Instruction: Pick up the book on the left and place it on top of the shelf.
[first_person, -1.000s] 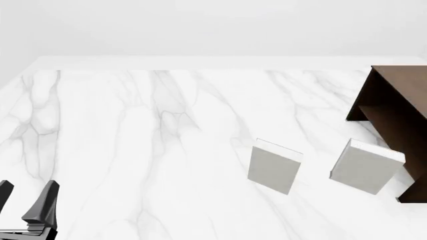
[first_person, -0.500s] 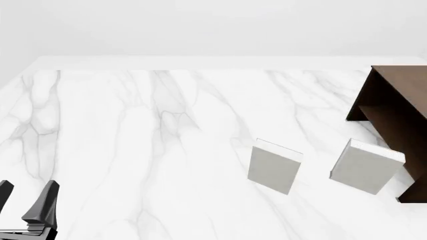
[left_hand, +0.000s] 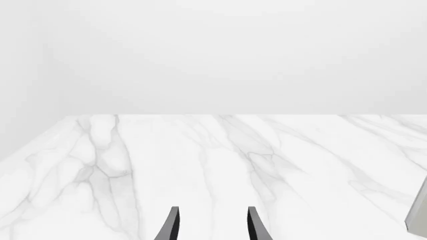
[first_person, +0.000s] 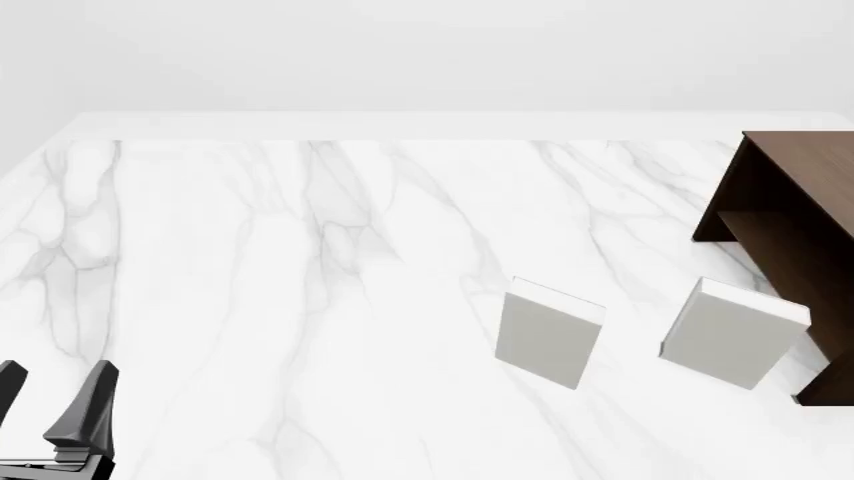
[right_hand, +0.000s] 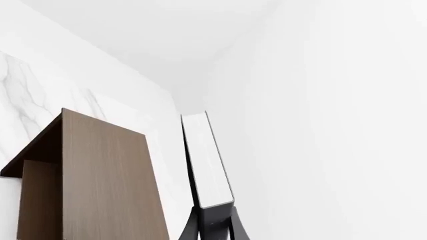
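I see a white marble tabletop (first_person: 267, 300) from the front camera. At its near left corner my left pincer (first_person: 51, 405) sits low. Its two dark fingers are spread apart with nothing between them. The left wrist camera shows the same gap between the fingertips (left_hand: 172, 226), with bare marble beyond.

Right of centre, two grey-white books stand upright on the tabletop. One pale book (first_person: 547, 335) stands alone. The other pale book (first_person: 731, 335) is just beside the dark brown shelf (first_person: 787, 215), which is cut off by the right edge of the view.

My right pincer (right_hand: 213, 225) appears only in its own wrist camera. It is closed on the black book (right_hand: 208, 160), gripping one end. The book is seen edge-on, white pages between thin dark covers, reaching away from the fingers. The shelf (right_hand: 100, 175) fills the space next to the book. I cannot tell whether book and shelf touch.
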